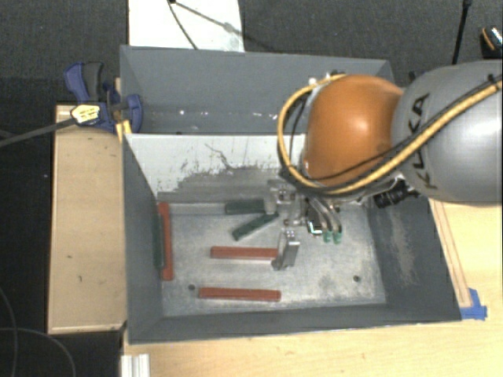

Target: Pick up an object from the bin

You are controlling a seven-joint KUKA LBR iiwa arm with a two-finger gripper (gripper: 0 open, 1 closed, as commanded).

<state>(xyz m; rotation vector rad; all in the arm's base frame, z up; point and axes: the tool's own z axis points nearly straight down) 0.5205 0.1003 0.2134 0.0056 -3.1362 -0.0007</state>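
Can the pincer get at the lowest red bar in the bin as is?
Probably yes: the lowest red bar lies flat and alone on the bin floor, nothing on it; the pincer is just up-right of it.

Free passage is offered over the right part of the bin floor (350, 269), which is left bare between the gripper (286, 254) and the sloped right wall (409, 250). The far middle is obstructed by a level dark green bar (245, 207) and a tilted dark green bar (255, 226). A middle red-brown bar (242, 252) is laid just left of the gripper. A near red-brown bar (238, 294) is laid close to the near wall, and a bare strip is left between the two. The left wall is lined by a third red-brown bar (167, 261).
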